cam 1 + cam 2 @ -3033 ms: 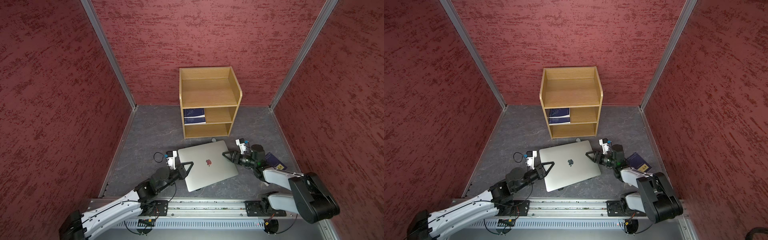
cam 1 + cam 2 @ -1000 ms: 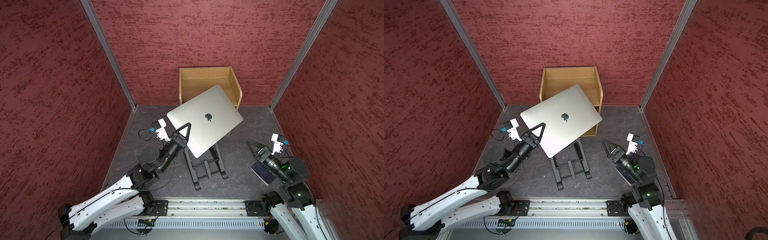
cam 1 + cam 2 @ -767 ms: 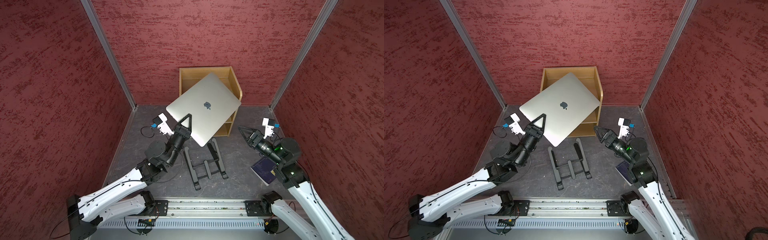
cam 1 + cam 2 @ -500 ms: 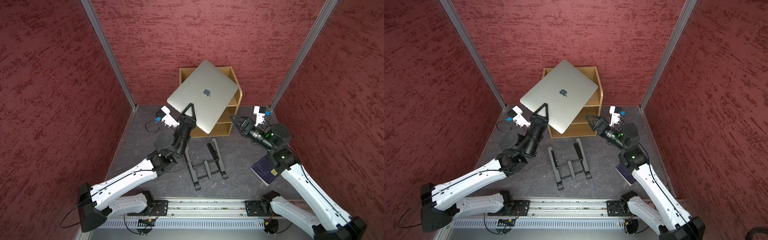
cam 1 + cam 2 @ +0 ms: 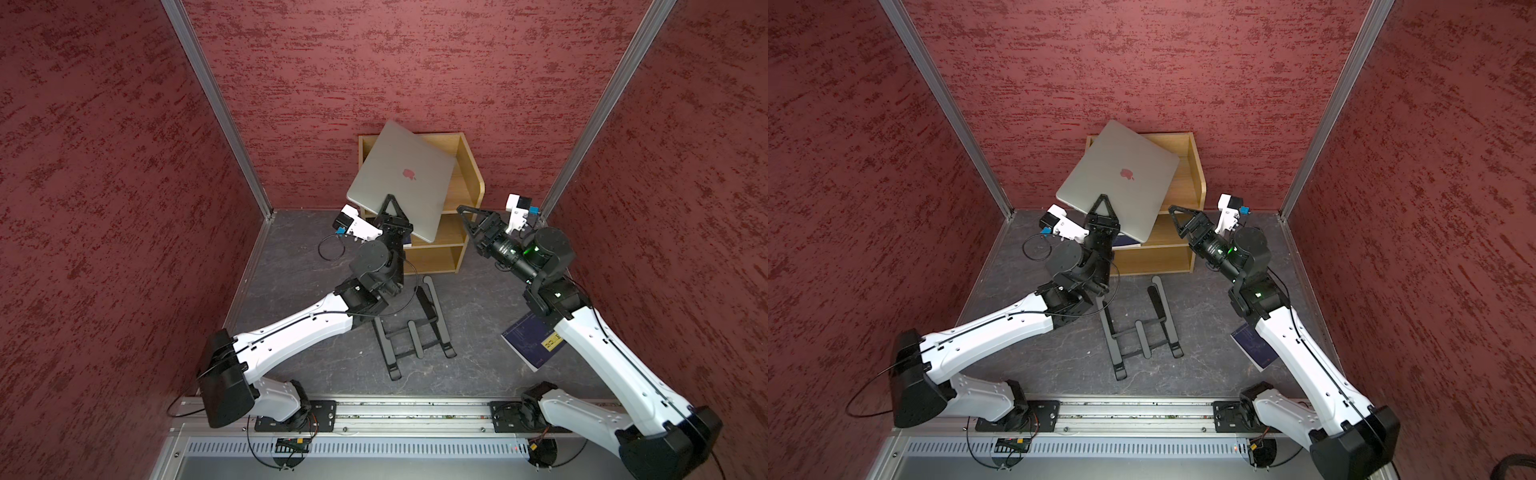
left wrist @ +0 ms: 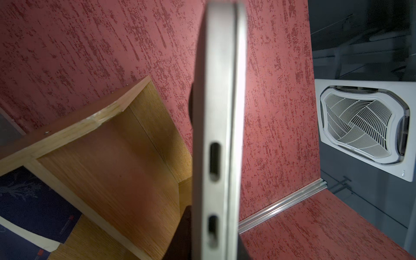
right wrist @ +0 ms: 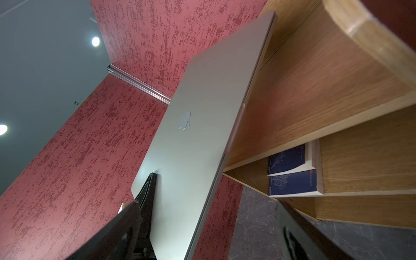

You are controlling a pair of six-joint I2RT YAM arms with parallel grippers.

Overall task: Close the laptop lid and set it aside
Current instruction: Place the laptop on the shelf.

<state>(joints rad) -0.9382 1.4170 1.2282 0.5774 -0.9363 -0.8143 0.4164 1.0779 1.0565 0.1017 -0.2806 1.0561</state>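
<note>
One laptop [image 5: 399, 178], one shelf [image 5: 470, 174], one stand [image 5: 415, 337], three books [image 5: 528, 337], two arms [image 5: 291, 332]

I logged: one wooden shelf unit [image 5: 467, 170] against the back wall; two dark blue books [image 7: 292, 182] stacked on its middle shelf; one black folding stand [image 5: 438, 318] on the grey tabletop [image 5: 332, 365] before it; one dark blue book [image 5: 528, 336] near the right wall.

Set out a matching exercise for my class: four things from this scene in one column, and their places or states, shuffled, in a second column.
Things
1 laptop
2 right gripper
3 stand
4 stacked books

Places or states
A on the floor, nothing on it
B in the shelf
C open, empty
D closed, held aloft by the left gripper

Pairs: 1-D, 2-C, 3-A, 4-B
</note>
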